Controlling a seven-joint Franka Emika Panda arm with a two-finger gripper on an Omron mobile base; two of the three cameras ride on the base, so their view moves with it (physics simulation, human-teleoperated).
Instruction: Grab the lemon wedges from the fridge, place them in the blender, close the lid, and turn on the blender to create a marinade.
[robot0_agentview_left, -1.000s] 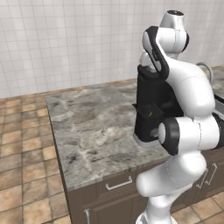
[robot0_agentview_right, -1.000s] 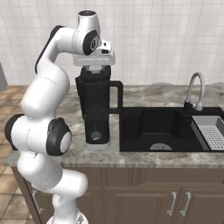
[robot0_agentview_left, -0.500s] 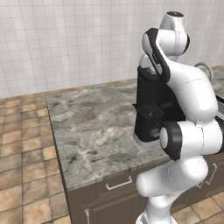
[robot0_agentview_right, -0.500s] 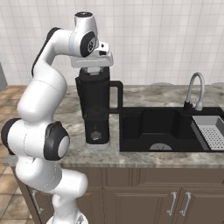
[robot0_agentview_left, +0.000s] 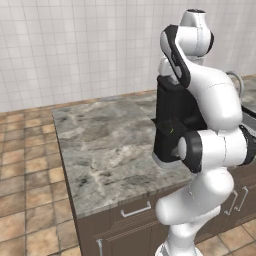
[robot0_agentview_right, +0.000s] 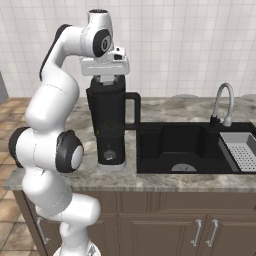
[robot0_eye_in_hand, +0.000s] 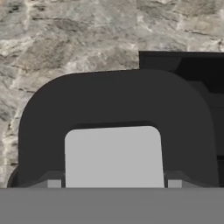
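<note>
The black blender (robot0_agentview_right: 112, 130) stands on the marble counter beside the sink, and the arm partly covers the blender (robot0_agentview_left: 172, 125) in the left base view. My gripper (robot0_agentview_right: 107, 82) points straight down on top of its jar. In the hand view the black lid (robot0_eye_in_hand: 113, 96) lies right under my gripper (robot0_eye_in_hand: 113, 183). The fingertips (robot0_eye_in_hand: 54, 183) stand close against the two sides of its light grey cap (robot0_eye_in_hand: 113, 153). The lid lies level with the jar's top. The lemon wedges are hidden. The fridge is out of view.
A black sink (robot0_agentview_right: 160, 145) with a curved faucet (robot0_agentview_right: 222, 102) lies right of the blender, with a grey dish rack (robot0_agentview_right: 242, 152) in its far end. Open marble counter (robot0_agentview_left: 105, 145) stretches left of the blender. Tiled floor lies beyond the counter's left edge.
The hand has stayed on top of the blender. The whole arm has shifted a little.
</note>
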